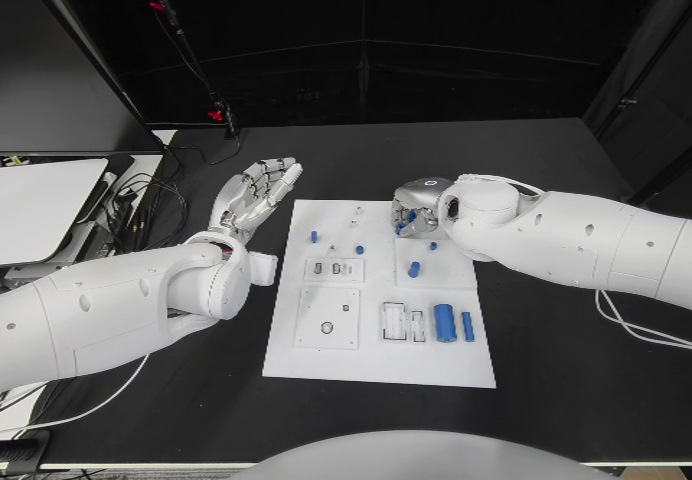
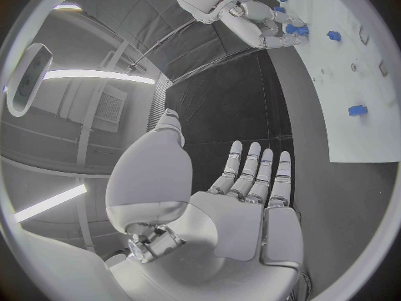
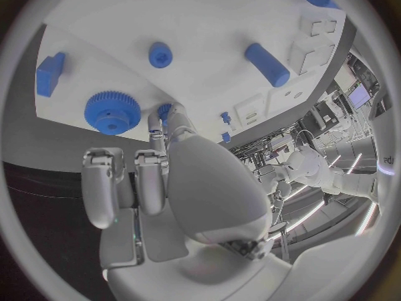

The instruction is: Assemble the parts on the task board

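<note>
Right hand (image 1: 420, 212) over task board (image 1: 378, 360), grip obscured, contents indeterminable; left hand (image 1: 257, 195) spread, empty.

Scanning the task board (image 1: 433, 372) and the blue parts (image 1: 447, 325) now, and no readable lettering, number or label comes through; a few faint characters sit at the rim of the right wrist view, too small to read

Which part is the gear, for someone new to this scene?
Start at the white task board and find the corner under the right hand. Just off its fingers lies the gear: a round blue disc with a toothed rim, unlike the smooth blue pegs nearby.
</note>
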Controlling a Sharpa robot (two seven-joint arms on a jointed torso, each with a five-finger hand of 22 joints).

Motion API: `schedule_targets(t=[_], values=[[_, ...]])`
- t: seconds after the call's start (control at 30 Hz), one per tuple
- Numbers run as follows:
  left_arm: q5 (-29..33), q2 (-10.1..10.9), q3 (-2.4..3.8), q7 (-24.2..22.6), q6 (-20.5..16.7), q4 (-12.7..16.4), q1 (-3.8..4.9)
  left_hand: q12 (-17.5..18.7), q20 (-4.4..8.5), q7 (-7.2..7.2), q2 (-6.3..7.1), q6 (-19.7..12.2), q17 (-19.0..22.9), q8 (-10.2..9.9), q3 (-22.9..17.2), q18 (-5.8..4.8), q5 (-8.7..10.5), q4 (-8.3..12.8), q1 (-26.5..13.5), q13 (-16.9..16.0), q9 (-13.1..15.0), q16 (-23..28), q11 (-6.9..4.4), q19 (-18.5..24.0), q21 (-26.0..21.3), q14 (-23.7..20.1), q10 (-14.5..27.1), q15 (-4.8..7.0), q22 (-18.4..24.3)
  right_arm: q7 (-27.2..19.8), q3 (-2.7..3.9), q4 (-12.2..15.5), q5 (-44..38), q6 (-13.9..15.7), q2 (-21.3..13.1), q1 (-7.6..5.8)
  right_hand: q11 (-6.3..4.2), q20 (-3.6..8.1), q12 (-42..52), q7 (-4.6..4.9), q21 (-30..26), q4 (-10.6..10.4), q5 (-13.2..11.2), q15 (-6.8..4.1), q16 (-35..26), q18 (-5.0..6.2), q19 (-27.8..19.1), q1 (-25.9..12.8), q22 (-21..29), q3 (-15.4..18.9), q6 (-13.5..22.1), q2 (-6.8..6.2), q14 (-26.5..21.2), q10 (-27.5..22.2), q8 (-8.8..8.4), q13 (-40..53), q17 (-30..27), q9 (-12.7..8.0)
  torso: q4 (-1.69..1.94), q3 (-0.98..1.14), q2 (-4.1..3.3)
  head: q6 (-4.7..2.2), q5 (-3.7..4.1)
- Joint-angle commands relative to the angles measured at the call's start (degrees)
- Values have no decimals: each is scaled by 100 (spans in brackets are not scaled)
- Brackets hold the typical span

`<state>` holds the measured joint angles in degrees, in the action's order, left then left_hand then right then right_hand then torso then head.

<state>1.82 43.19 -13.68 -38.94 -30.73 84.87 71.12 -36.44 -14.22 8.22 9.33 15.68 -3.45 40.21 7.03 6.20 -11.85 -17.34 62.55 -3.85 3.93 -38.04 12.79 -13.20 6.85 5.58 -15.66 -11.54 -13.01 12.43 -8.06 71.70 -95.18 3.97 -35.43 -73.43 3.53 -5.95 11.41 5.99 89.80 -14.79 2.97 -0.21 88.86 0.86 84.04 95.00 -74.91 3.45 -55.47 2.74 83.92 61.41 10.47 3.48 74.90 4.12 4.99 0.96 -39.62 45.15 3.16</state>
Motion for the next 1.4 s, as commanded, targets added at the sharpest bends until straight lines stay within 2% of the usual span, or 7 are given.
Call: schedule_targets(t=[0.03,0.33,0.5,0.63,0.9,1.07,1.4], values=[[-7,7,5,-1809,58,7,8,-18,-43,742,-52,22,-6,36,-38,64,-20,9,-16,7,-5,-19,34,5,29,1,6,-38,-8,114,2,-6,-50,-198,23,-8,-3,-4,-44,3,-20,-46,-27,-3,14,-59,521,16,-1410,2,-59,12,517,75,23,1,1037,5,11,3,3,2,-2],[-7,7,5,-1802,67,9,8,-22,-42,744,-70,21,-7,38,-52,62,-27,10,-15,7,-5,-27,36,7,33,1,8,-40,-10,196,2,-29,-58,-148,80,0,-26,20,-93,18,-19,-38,-25,-19,15,-60,524,192,-1414,-112,-258,81,520,338,45,5,1053,16,7,-7,7,1,-11],[-7,12,5,-1802,63,14,9,-33,-41,752,-111,21,-7,43,-80,56,-36,11,-18,7,-6,-38,43,12,40,3,8,-46,-14,176,2,-21,-76,-13,71,12,-3,22,-122,73,-20,32,-24,2,22,-60,523,378,-1412,-231,-517,113,528,583,123,1,1090,48,8,-2,8,-1,-14],[-7,14,5,-1801,62,18,9,-33,-41,752,-111,21,-7,43,-80,56,-36,11,-18,7,-6,-38,43,12,40,3,8,-46,-14,128,2,2,-46,382,36,19,8,11,-171,88,-14,45,-23,14,20,-64,533,432,-1426,-276,-600,108,526,676,128,-3,1082,50,13,0,15,-6,-26],[-7,15,5,-1797,56,32,9,-36,-40,753,-119,22,-7,44,-86,54,-39,12,-17,7,-6,-37,45,12,42,2,8,-47,-16,-210,5,162,281,1495,-144,21,36,-6,-266,109,-13,23,-22,34,16,-65,536,440,-1431,-309,-639,83,524,729,96,-6,1071,38,13,2,9,-47,-59],[-7,19,5,-1794,54,28,9,-39,-40,754,-125,22,-7,46,-93,53,-45,12,-13,7,-6,-40,46,12,45,2,8,-48,-18,-488,12,262,601,2012,-229,16,55,-23,-329,127,-9,-13,-22,49,18,-68,544,418,-1441,-313,-664,53,526,757,75,-6,1079,30,-2,-12,20,-81,-92],[-7,-37,5,-1787,78,-3,9,-39,-40,754,-125,22,-7,46,-93,53,-45,12,-13,7,-6,-40,46,12,45,2,8,-48,-18,-832,70,-74,1003,2014,96,4,69,-44,-421,130,-7,-49,-18,61,17,-68,546,408,-1444,-326,-671,20,526,756,32,-7,1080,16,39,17,-1,-184,-193]])
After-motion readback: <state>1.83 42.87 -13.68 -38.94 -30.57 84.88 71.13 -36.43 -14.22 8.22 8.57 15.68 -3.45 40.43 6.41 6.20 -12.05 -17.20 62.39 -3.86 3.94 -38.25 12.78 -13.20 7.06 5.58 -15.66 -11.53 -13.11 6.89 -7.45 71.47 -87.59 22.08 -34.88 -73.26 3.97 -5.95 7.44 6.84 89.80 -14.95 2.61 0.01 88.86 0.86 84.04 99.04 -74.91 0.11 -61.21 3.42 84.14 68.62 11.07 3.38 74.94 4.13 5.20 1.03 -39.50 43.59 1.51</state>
